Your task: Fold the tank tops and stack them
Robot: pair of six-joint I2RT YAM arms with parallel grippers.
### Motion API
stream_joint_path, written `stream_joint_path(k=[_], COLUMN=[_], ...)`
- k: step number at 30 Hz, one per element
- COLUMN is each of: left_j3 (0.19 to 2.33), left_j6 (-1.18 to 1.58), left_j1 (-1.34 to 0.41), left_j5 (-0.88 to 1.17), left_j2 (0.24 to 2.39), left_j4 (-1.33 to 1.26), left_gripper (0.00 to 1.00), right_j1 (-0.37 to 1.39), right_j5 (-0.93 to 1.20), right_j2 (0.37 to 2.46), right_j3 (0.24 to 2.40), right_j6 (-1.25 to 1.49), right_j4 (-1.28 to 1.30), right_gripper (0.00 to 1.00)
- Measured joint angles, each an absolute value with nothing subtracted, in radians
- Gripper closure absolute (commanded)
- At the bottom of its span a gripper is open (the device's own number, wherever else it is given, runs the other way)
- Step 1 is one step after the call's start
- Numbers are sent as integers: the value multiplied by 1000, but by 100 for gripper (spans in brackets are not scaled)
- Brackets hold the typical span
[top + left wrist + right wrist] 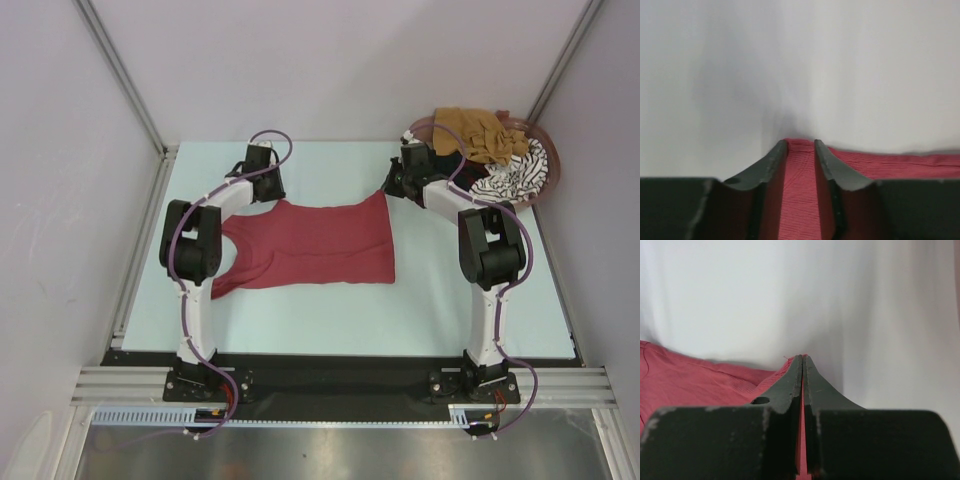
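A dark red tank top (pixel 310 245) lies spread flat mid-table, straps to the left. My left gripper (pixel 272 192) is at its far underarm corner. In the left wrist view (pixel 800 142) the jaws stand a little apart with the red ribbed cloth (pixel 900 165) bunched between them up to the tips. My right gripper (pixel 390 188) is shut on the far right hem corner, which is lifted. The right wrist view (pixel 803 357) shows a thin red edge pinched between the jaws, with the cloth (pixel 690 380) to the left. Mustard-brown (pixel 480 132), striped (pixel 520 175) and black (pixel 447 165) tops lie heaped at the back right.
The pinkish-brown oval basket (pixel 553 185) holding the heaped tops stands at the back right corner, just behind my right arm. White walls enclose the table at the back and on both sides. Pale table surface shows in front of the red top.
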State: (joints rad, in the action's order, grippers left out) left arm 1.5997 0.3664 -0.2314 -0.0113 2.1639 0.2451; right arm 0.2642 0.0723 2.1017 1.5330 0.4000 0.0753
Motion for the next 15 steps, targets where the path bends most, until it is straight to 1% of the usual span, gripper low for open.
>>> stream_joint_path(k=[3, 6, 11, 13, 14, 15], left_j3=[1602, 1599, 1601, 1608, 1610, 1611], left_j6=[365, 365, 366, 366, 366, 366], left_j1=[-231, -231, -231, -231, -231, -231], left_j5=[8, 23, 30, 28, 25, 19], left_j2=[2164, 2164, 2167, 2173, 2176, 2177], left_j4=[244, 246, 253, 264, 271, 278], left_gripper=[68, 62, 64, 63, 62, 58], right_j1=[264, 264, 264, 264, 264, 264], right_j5=[77, 80, 86, 88, 88, 88], right_j2=[2102, 2102, 2102, 2102, 2102, 2102], right_j3=[1533, 1533, 1533, 1533, 1533, 1533], right_j6=[400, 400, 400, 400, 400, 400], right_j4=[75, 75, 76, 76, 76, 76], right_gripper=[100, 100, 100, 100, 100, 100])
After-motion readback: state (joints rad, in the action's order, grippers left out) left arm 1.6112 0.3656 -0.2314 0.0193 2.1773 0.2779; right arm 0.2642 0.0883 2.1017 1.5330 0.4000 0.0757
